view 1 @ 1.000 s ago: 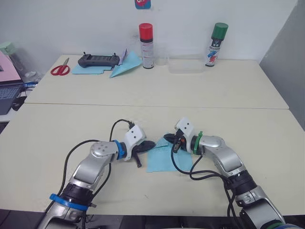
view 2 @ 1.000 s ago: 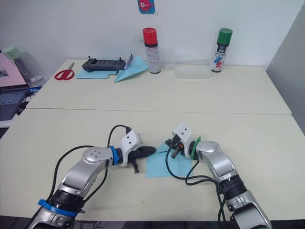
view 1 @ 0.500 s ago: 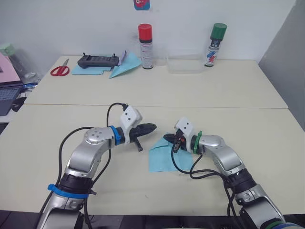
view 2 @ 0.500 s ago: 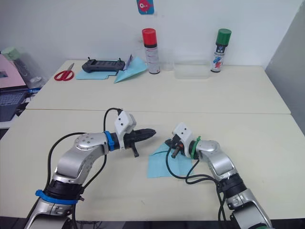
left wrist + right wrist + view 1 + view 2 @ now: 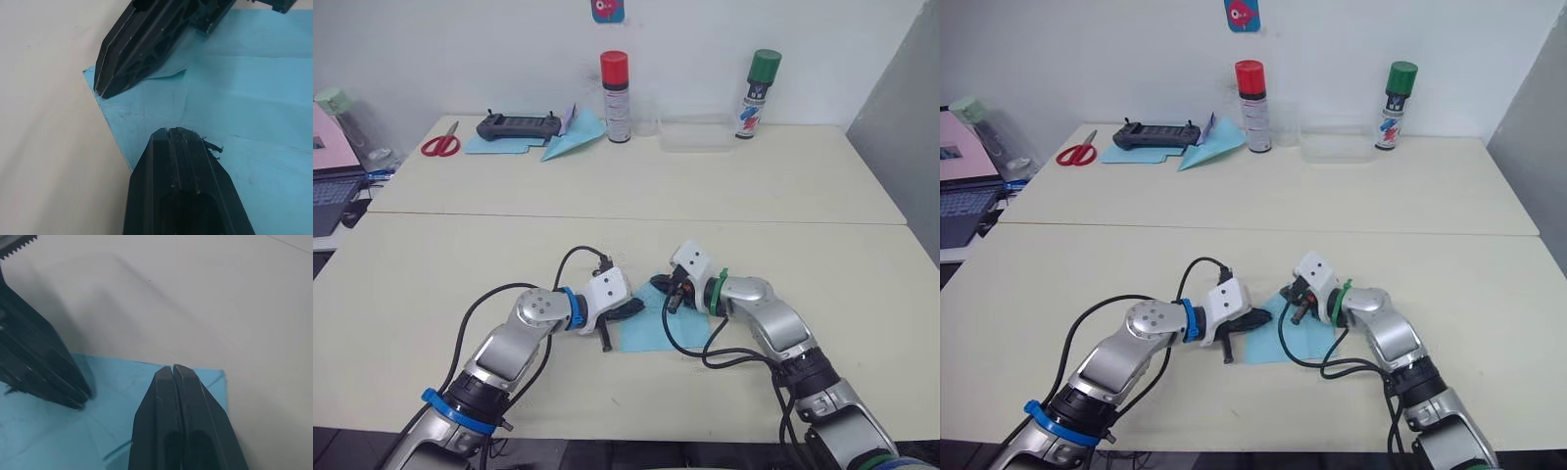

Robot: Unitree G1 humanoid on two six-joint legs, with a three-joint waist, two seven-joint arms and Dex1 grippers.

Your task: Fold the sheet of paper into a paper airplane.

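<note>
The left end effector, fingers together, now rests with its tip on the left edge of the sheet of paper; half a second ago it was lifted clear, up and to the left of the sheet, so it has come back down to press the paper, most likely to pin it or flatten a crease for the next fold. The right end effector, also closed with nothing between its fingers, has stayed planted on the sheet's far corner. The sheet lies flat on the near bench, between the two end effectors, faintly creased and not yet a plane. Both forearms lie low over the bench, elbows out, wrists angled inward toward each other.
</note>
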